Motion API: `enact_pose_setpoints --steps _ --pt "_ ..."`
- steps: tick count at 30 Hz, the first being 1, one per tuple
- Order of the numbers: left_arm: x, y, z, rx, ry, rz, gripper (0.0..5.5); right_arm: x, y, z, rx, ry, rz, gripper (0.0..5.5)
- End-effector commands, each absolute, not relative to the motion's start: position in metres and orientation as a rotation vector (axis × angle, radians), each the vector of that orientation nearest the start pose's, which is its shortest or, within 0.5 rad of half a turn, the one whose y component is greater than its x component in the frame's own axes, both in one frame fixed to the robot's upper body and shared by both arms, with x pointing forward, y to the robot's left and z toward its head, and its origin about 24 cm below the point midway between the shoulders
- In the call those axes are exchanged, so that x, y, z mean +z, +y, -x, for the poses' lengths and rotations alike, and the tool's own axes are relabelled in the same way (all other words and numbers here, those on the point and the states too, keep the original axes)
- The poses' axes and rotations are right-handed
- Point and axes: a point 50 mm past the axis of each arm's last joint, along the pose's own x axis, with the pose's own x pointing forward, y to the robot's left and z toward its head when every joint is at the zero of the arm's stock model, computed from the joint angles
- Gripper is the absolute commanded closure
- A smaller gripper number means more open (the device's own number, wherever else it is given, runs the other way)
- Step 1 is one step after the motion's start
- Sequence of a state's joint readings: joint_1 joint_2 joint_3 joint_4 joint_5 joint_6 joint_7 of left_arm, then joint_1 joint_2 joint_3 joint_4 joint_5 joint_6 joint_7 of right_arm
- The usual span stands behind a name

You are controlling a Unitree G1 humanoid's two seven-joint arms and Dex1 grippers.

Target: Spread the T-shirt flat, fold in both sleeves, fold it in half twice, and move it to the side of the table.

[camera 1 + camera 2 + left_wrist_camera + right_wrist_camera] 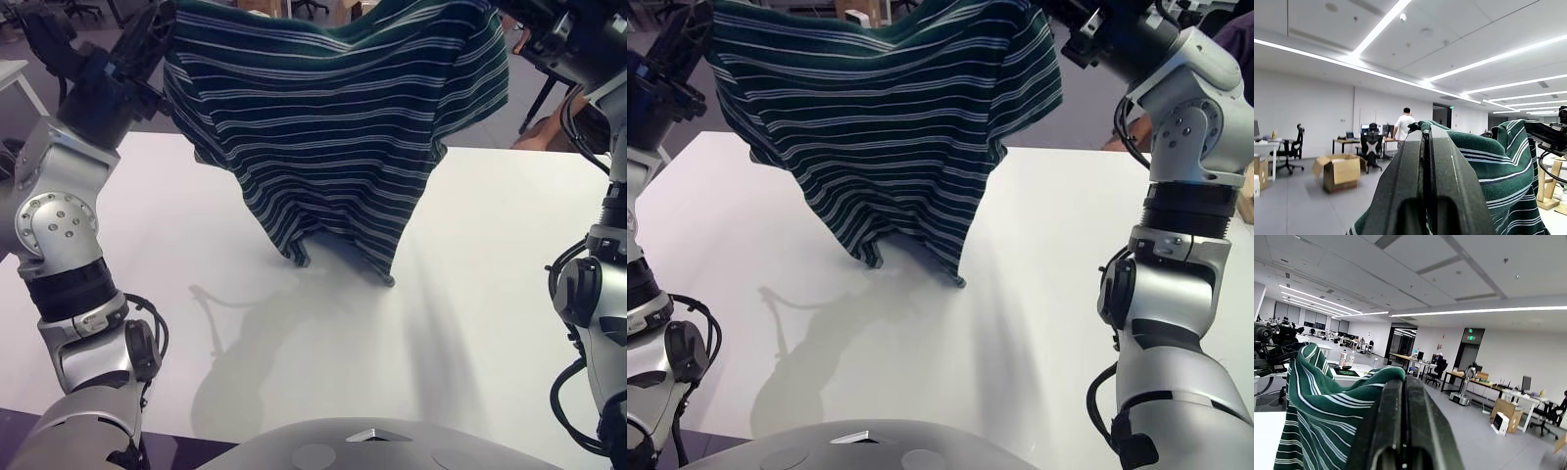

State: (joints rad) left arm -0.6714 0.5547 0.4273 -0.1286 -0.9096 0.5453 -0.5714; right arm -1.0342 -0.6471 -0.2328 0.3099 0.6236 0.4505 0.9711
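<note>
A dark green T-shirt (333, 127) with thin white stripes hangs in the air over the far half of the white table (490, 294). Its lower end touches the tabletop in a bunched point (377, 264). My left gripper (1426, 133) is raised at the far left, shut on one top corner of the shirt. At the far right my right gripper (1400, 380) is held equally high, shut on the other top corner. The cloth sags a little between the two grips. In the right wrist view the left arm (1273, 340) is visible past the shirt.
The table's near half (921, 372) is bare white, with the shirt's shadow on it. Beyond the table lies an open office floor with a cardboard box (1339, 171), desks and chairs (1371, 147).
</note>
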Motion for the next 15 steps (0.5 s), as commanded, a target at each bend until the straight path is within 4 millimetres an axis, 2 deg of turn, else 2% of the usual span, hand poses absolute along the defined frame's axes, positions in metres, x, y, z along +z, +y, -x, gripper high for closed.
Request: enact_pose_setpoints --steps 1,8,12,15 --pt "0.316 0.219 -0.29 -0.751 -0.602 0.193 5.5 0.348 -0.214 -0.334 0.924 -0.528 0.057 5.48" --pt "0.331 0.208 -0.295 -0.771 -0.618 0.143 5.5 0.36 -0.215 -0.339 0.919 -0.554 0.085 5.48" --pt "0.321 0.206 -0.294 -0.781 -0.575 0.122 5.5 0.344 -0.217 -0.339 0.947 -0.503 0.095 5.48" --pt "0.294 0.194 -0.282 -0.88 -0.473 0.076 5.5 0.316 -0.222 -0.332 1.006 -0.42 0.092 5.48"
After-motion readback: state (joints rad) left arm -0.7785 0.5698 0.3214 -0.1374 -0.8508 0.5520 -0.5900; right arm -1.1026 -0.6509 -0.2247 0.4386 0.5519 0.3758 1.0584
